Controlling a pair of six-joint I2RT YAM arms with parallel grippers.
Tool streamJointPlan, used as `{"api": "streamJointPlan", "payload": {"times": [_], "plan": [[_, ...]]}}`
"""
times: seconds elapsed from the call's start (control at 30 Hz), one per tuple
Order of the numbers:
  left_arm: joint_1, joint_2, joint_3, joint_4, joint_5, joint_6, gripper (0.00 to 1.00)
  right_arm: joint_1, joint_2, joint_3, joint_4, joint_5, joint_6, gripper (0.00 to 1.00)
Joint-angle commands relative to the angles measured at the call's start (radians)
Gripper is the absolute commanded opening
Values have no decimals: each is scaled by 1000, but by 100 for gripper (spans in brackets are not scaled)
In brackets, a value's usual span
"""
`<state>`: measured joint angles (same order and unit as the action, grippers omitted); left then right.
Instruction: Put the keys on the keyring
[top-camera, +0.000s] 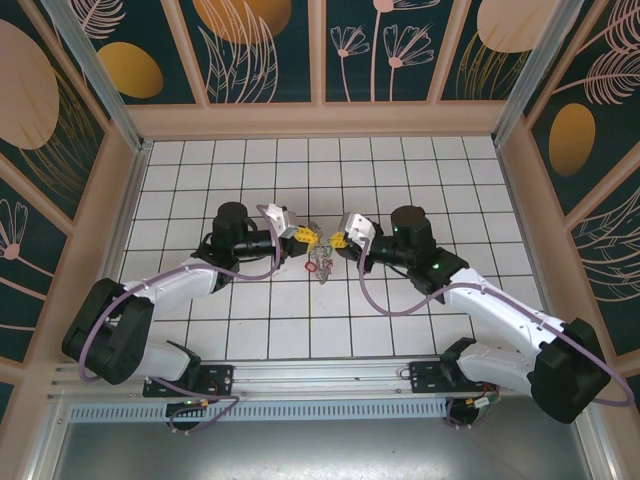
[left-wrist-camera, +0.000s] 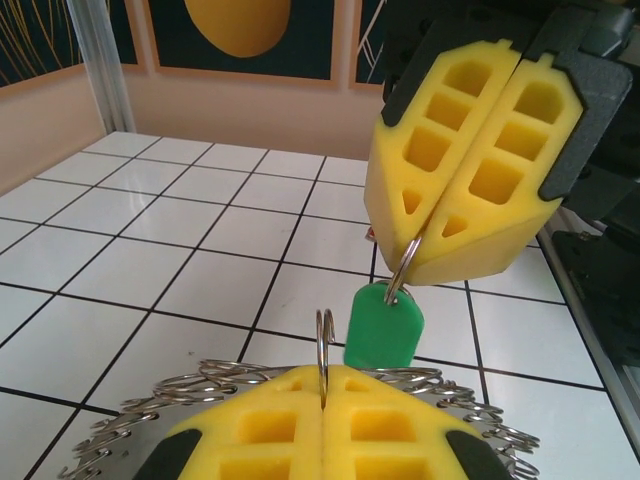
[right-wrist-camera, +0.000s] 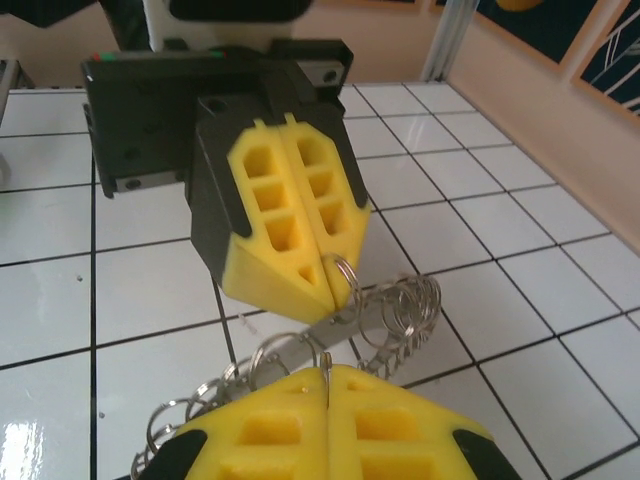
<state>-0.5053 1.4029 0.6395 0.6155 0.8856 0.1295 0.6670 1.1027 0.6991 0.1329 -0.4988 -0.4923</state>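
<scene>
My left hand (top-camera: 305, 239), pads pressed together, pinches an upright wire loop (left-wrist-camera: 322, 345) on the rim of the keyring (right-wrist-camera: 360, 322). The keyring's flat grey plate, edged with many small loops, runs from just under that hand's tips toward the right hand. I cannot tell whether the plate touches the white tiled surface (left-wrist-camera: 150, 250). From overhead, a small silvery-and-red cluster, the keys (top-camera: 322, 265), sits just on the near side of the gap between the two hands, too small for me to separate. Tip to tip with the left hand and almost touching it, my right hand (top-camera: 333, 241) is closed too. It is clamped on a small split ring (left-wrist-camera: 402, 272), and a green tag (left-wrist-camera: 385, 325) dangles from that ring just above the left hand's pads.
</scene>
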Motion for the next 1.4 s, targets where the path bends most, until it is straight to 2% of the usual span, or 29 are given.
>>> {"api": "streamJointPlan", "payload": {"times": [0.0,0.1,0.47,1.07,1.37], "plan": [[-6,2,37,20,30,10,0,11,9,30,63,-22,-17,0],[-6,4,35,27,27,5,0,14,15,34,62,-50,-13,0],[-6,2,34,33,24,-1,0,40,35,31,164,25,31,0],[-6,-3,27,46,17,-9,0,67,82,62,176,45,39,0],[-6,-11,20,56,3,-12,0,96,109,77,136,169,23,0]]}}
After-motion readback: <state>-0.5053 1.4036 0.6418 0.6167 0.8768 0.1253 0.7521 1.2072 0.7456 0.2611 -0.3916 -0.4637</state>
